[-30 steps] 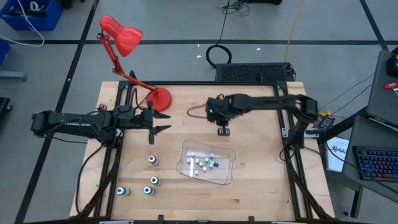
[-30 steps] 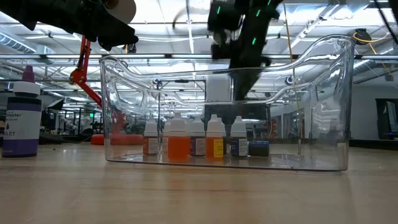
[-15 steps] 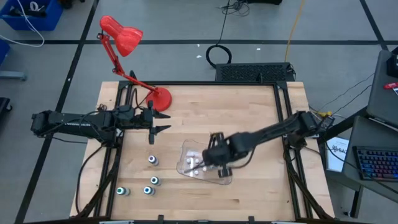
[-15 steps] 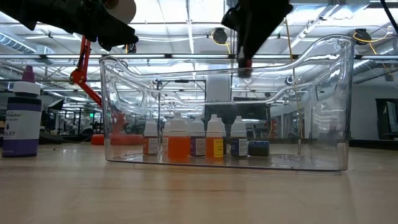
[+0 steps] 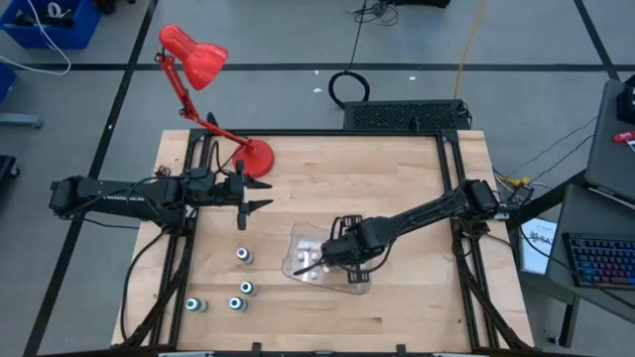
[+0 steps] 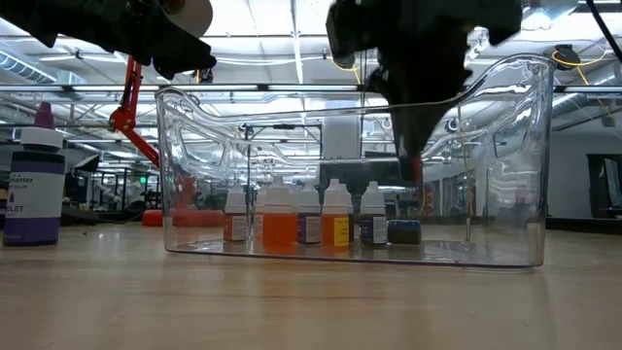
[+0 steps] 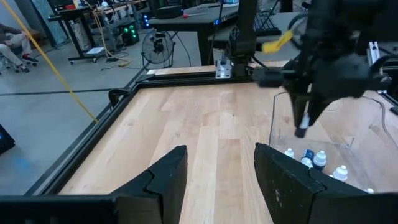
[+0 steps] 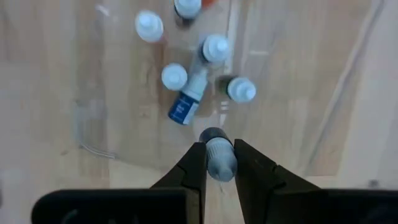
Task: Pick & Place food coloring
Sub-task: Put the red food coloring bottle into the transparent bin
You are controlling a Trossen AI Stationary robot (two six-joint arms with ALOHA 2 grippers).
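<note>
Reaching down into clear plastic tray [image 5: 359, 281], right gripper [image 8: 215, 163] clamped on small food coloring bottle [image 8: 218, 155], left gripper [image 7: 217, 169] open at table's 9 o'clock.

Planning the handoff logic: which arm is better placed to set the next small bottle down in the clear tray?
The right. Its gripper is shut on a small bottle and hangs over the clear tray, just above the bottles already inside. The left gripper is open, empty, and off beside the red lamp.
</note>
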